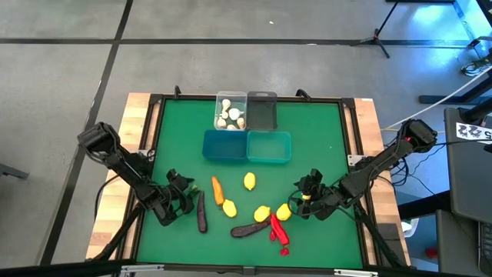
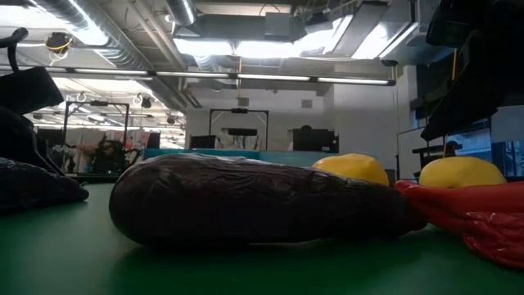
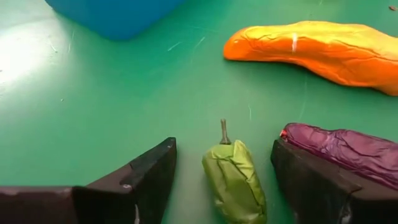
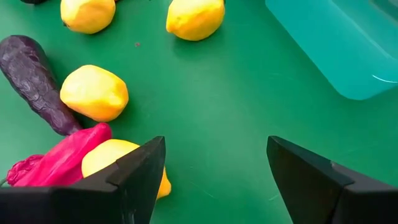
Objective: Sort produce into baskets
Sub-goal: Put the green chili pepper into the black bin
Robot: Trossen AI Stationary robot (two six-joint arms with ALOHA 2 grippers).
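Only the garlic (image 1: 231, 117) sits in the clear bin (image 1: 230, 97), upper centre; everything else lies loose on the desk (image 1: 323, 131). Left end effector (image 3: 227, 171) straddles the green piece (image 3: 235, 180), fingers apart; right end effector (image 4: 214, 171) is spread, empty.

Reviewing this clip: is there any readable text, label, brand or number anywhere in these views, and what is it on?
None can be read with certainty.
White tag with black marks at the right edge of the high view, beyond the table: too small and partly cut off to read.
Produce, such as the carrot, and baskets, such as the clear basket: no lettering visible.
Room behind in the low view: no legible signs.
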